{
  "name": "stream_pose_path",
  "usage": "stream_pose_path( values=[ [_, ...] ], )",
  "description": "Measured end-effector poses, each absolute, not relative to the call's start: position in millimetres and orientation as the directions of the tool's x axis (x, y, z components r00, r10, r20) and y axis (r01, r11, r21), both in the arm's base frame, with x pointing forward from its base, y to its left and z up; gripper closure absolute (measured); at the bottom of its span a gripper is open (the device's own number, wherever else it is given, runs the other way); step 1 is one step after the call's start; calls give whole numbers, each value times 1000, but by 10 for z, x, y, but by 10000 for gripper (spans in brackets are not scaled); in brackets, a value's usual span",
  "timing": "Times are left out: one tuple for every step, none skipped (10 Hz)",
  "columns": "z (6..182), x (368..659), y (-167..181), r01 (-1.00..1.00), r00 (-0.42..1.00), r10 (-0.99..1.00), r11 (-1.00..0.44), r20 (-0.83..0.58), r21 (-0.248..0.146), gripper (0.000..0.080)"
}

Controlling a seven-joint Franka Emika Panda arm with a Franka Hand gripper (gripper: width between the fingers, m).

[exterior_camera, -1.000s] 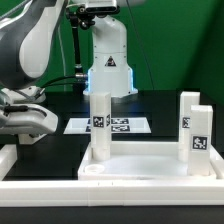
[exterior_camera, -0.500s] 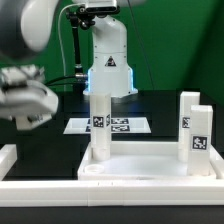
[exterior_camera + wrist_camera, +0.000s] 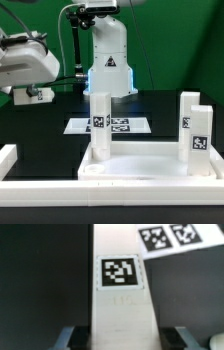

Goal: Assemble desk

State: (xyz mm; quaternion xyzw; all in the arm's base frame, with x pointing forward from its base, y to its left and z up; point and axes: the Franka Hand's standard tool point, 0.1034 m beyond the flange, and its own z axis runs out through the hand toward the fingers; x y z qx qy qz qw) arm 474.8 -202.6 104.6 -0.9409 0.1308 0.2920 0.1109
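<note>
In the wrist view a long white square leg (image 3: 122, 303) with a black-and-white tag runs straight out from my gripper (image 3: 123, 341). The jaws stand on either side of its near end and look shut on it. In the exterior view my gripper (image 3: 35, 95) is high at the exterior view's left, and the held leg shows there as a white tagged piece under it. The white tabletop (image 3: 150, 165) lies at the front. One leg (image 3: 100, 125) stands upright at its far left corner. Two more tagged legs (image 3: 192, 128) stand at the exterior view's right.
The marker board (image 3: 120, 125) lies behind the tabletop and also shows in the wrist view (image 3: 165, 238). The white robot base (image 3: 108, 60) stands at the back. Low white border rails run along the front (image 3: 110, 192) and the left (image 3: 8, 155).
The arm has risen from low over the table at the exterior view's left to high at the upper left. The tabletop and the standing legs have not moved.
</note>
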Motion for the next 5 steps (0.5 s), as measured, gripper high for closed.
stream_pose_path(
  values=[
    [939,4901,-1960,-268,865,-193,-958,-463,-100,509],
    [1203,5068,-1652,-277,882,-217,-957,-418,-87,509],
    [1525,5326,-1543,-256,912,-207,-962,-353,-97,509],
    [1775,5576,-1635,-218,946,-184,-970,-269,-103,509],
    [1897,5656,-1870,-172,981,-160,-980,-112,-105,509]
  ],
)
